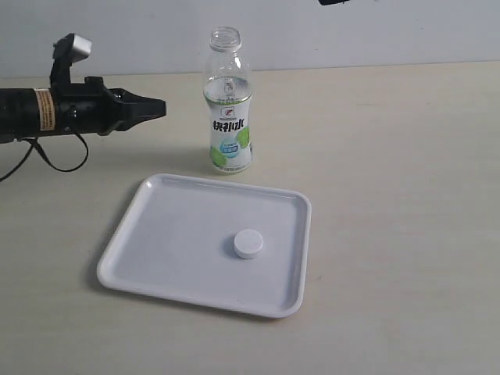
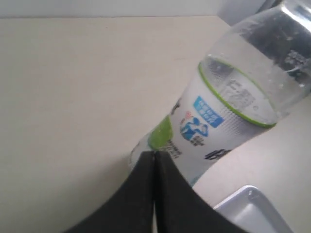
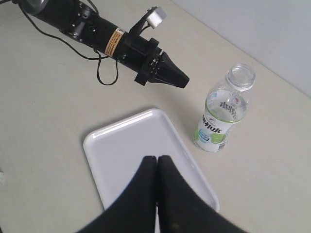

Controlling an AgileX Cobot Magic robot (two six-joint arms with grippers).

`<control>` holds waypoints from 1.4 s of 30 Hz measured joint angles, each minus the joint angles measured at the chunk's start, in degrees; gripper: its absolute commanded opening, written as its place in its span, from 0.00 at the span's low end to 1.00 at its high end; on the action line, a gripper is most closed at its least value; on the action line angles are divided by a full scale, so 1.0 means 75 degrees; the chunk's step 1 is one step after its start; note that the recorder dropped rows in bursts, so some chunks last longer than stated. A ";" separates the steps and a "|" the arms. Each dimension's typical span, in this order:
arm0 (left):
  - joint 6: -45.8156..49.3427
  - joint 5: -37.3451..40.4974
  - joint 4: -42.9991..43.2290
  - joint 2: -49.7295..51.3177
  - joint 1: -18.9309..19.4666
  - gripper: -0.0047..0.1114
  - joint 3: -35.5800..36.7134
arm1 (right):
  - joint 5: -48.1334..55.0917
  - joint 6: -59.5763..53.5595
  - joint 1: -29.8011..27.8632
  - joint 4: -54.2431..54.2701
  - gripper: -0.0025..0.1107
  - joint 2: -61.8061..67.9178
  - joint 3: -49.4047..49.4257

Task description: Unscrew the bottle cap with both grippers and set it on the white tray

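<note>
So closest up is the white tray [image 1: 180, 234], flat on the beige table [image 1: 391, 195], and the cap [image 1: 248, 244] sits on it flat side up, a bit right of the middle and toward the near edge. Just past the tray's far edge the bottle [image 1: 229, 117] stands upright with its neck open, label facing the camera, not touching the tray.

The left claw [image 1: 162, 108] hangs level off to the bottle's left, tip aimed at the middle of the bottle with a clear gap between them. Its two fingers are pressed tight together, only a thin seam showing in the left wrist view.

The right claw [image 3: 156, 160] is up above the tray looking down on it, fingers also pressed together. From the outside camera you only get a dark sliver of that arm at the top edge
</note>
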 measured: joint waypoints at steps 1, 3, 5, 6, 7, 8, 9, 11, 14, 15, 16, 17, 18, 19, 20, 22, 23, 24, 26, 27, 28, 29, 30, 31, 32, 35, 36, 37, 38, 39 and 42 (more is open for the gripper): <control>0.0016 0.0333 -0.0154 -0.0203 0.0000 0.04 0.0203 | 0.0000 0.0000 0.0000 0.0033 0.02 0.0000 0.0000; 0.0207 0.0882 -0.0574 -0.0636 0.0000 0.04 0.0675 | 0.0000 0.0000 0.0000 0.0093 0.02 0.0000 0.0000; 0.0627 0.1286 -0.1147 -0.1203 0.0000 0.04 0.1225 | 0.0013 0.0000 0.0000 0.0099 0.02 0.0000 0.0000; 0.0831 0.1389 -0.1408 -0.1447 0.0000 0.04 0.1462 | 0.0013 0.0000 0.0000 0.0099 0.02 0.0000 0.0000; 0.1096 0.1480 -0.1749 -0.1760 0.0000 0.04 0.1784 | 0.0013 0.0000 0.0000 0.0103 0.02 0.0000 0.0000; 0.1362 0.1585 -0.2138 -0.2082 0.0000 0.04 0.2120 | 0.0013 0.0000 0.0000 0.0117 0.02 0.0000 0.0000; 0.1588 0.1689 -0.2497 -0.2340 0.0000 0.04 0.2390 | 0.0013 0.0000 0.0000 0.0116 0.02 0.0000 0.0000; 0.2218 0.1937 -0.3522 -0.3080 0.0000 0.04 0.3045 | 0.0013 0.0000 0.0000 0.0131 0.02 0.0000 0.0000; 0.3005 0.2280 -0.5033 -0.4101 0.0000 0.04 0.3851 | 0.0013 0.0000 0.0000 0.0131 0.02 0.0000 0.0000; 0.3176 0.2334 -0.5313 -0.4400 0.0000 0.04 0.4009 | 0.0013 0.0000 0.0000 0.0131 0.02 0.0000 0.0000; 0.3277 0.2390 -0.5557 -0.4756 0.0000 0.04 0.4158 | 0.0013 0.0000 0.0000 0.0131 0.02 0.0000 0.0000; 0.3368 0.2402 -0.5670 -0.5319 0.0000 0.04 0.4303 | 0.0013 0.0000 0.0000 0.0131 0.02 0.0000 0.0000; 0.3382 0.2402 -0.5670 -0.5583 0.0000 0.04 0.4332 | 0.0015 0.0000 0.0000 0.0131 0.02 0.0000 0.0000; 0.3421 0.2402 -0.5624 -0.6011 0.0000 0.04 0.4345 | 0.0029 0.0000 0.0000 0.0131 0.02 0.0000 0.0000; 0.3434 0.2402 -0.5607 -0.6185 0.0000 0.04 0.4361 | 0.0029 0.0000 0.0000 0.0131 0.02 0.0000 0.0000; 0.3452 0.2402 -0.5595 -0.6529 0.0000 0.04 0.4361 | 0.0029 0.0000 0.0000 0.0147 0.02 0.0000 0.0000; 0.3452 0.2402 -0.5595 -0.6647 0.0000 0.04 0.4361 | 0.0029 0.0000 0.0000 0.0147 0.02 0.0000 0.0000; 0.3452 0.2402 -0.5595 -0.6685 0.0000 0.04 0.4361 | 0.0029 0.0000 0.0000 0.0147 0.02 0.0000 0.0000; 0.3452 0.2402 -0.5576 -0.6736 0.0000 0.04 0.4361 | 0.0029 0.0000 0.0000 0.0147 0.02 0.0000 0.0000; 0.3452 0.2402 -0.5576 -0.6736 0.0000 0.04 0.4373 | 0.0029 0.0000 0.0000 0.0147 0.02 0.0000 0.0000; 0.3452 0.2402 -0.5576 -0.6736 0.0000 0.04 0.4373 | 0.0029 0.0000 0.0000 0.0147 0.02 0.0000 0.0000; 0.3452 0.2402 -0.5576 -0.6736 0.0000 0.04 0.4373 | 0.0029 0.0000 0.0000 0.0147 0.02 0.0000 0.0000; 0.3452 0.2402 -0.5576 -0.6750 0.0000 0.04 0.4373 | 0.0029 0.0000 0.0000 0.0147 0.02 0.0000 0.0000; 0.3452 0.2402 -0.5576 -0.6762 0.0000 0.04 0.4373 | 0.0029 0.0000 0.0000 0.0147 0.02 0.0000 0.0000; 0.3452 0.2509 -0.5576 -0.6894 0.0000 0.04 0.4373 | 0.0029 0.0000 0.0000 0.0147 0.02 0.0000 0.0000; 0.3509 0.3118 -0.5557 -0.7620 0.0000 0.04 0.4373 | 0.0029 0.0000 0.0000 0.0147 0.02 0.0000 0.0000; 0.3503 0.3487 -0.5541 -0.8013 0.0000 0.04 0.4373 | 0.0029 0.0000 0.0000 0.0147 0.02 0.0000 0.0000; 0.3424 0.3964 -0.5498 -0.8323 0.0000 0.04 0.4373 | 0.0029 0.0000 0.0000 0.0147 0.02 0.0000 0.0000; 0.3289 0.4414 -0.5477 -0.8755 0.0000 0.04 0.4376 | 0.0029 0.0000 0.0000 0.0147 0.02 0.0000 0.0000; 0.3026 0.5139 -0.5463 -0.9245 0.0000 0.04 0.4422 | 0.0029 0.0000 0.0000 0.0147 0.02 0.0000 0.0000; 0.2612 0.6516 -0.5463 -1.0869 0.0000 0.04 0.4662 | 0.0029 0.0000 0.0000 0.0147 0.02 0.0000 0.0000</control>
